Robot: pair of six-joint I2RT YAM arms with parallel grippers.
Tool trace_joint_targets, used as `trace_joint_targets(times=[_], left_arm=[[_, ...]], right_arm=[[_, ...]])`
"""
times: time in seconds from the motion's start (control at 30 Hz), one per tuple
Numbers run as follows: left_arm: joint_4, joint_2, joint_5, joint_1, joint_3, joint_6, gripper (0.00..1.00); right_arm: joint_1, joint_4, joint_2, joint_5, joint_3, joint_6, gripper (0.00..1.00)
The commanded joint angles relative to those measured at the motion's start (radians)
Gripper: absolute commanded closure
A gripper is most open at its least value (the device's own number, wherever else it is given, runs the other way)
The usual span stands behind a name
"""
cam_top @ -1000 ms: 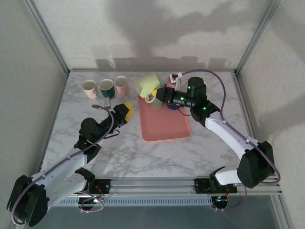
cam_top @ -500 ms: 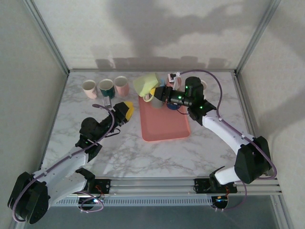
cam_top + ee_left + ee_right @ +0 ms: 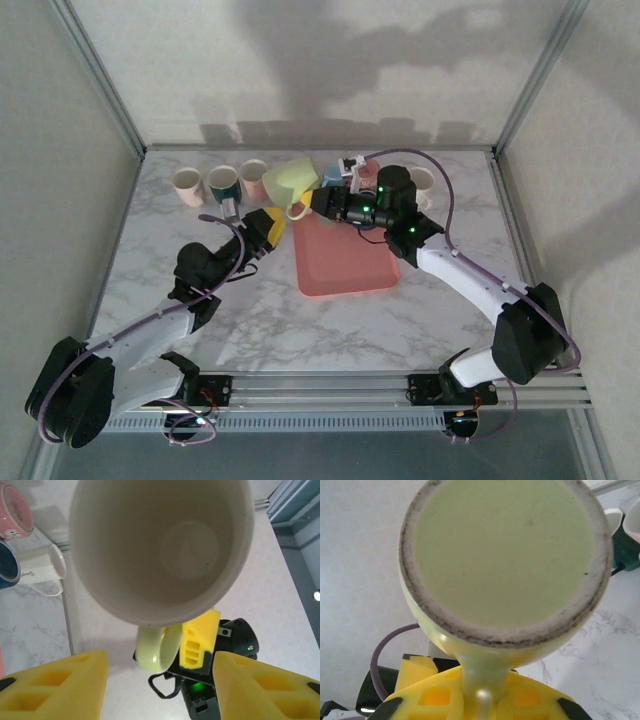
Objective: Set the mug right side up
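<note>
Pale yellow-green mug (image 3: 290,180) — off the surface, in the air over the far left corner of the pink tray (image 3: 345,265), tipped so its mouth faces down toward the left gripper (image 3: 268,228). Right gripper (image 3: 308,204) is clamped narrow on the mug's handle. Left gripper's yellow jaws stand apart, nothing between them — low, by the tray's left edge. Three cups (image 3: 223,184) stand in a row along the far edge of the table (image 3: 250,320), toward its left corner.

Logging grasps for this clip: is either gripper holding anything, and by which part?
The right gripper pinches the yellow-green mug by its handle; the left gripper is open and holds nothing.
</note>
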Motion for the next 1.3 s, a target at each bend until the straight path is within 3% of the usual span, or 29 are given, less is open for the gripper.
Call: trace_joint_targets(times=[0.0,0.37,0.73,0.83,1.03,1.1,1.13,1.27], left_arm=[[0.096,0.013,0.017,-0.009,0.035,0.011,0.43],[0.164,0.054,0.018,-0.024,0.046,-0.029,0.48],[0.268,0.123,0.017,-0.043,0.069,-0.068,0.63],[0.267,0.129,0.013,-0.043,0.078,-0.059,0.71],[0.273,0.142,0.003,-0.043,0.077,-0.053,1.00],[0.273,0.140,0.001,-0.043,0.076,-0.036,1.00],[0.272,0.140,-0.001,-0.043,0.078,-0.025,1.00],[0.266,0.135,0.006,-0.043,0.089,0.021,1.00]], right_arm=[[0.023,0.139,-0.004,0.006,0.052,0.013,1.00],[0.047,0.169,-0.003,0.022,0.046,0.037,1.00],[0.063,0.183,0.002,0.030,0.031,0.040,1.00],[0.063,0.185,0.000,0.032,0.027,0.039,1.00],[0.063,0.167,-0.001,0.034,0.026,0.022,1.00],[0.063,0.159,-0.004,0.041,0.025,0.016,1.00],[0.063,0.153,-0.006,0.051,0.023,0.013,0.98],[0.064,0.129,-0.009,0.069,0.023,0.003,0.67]])
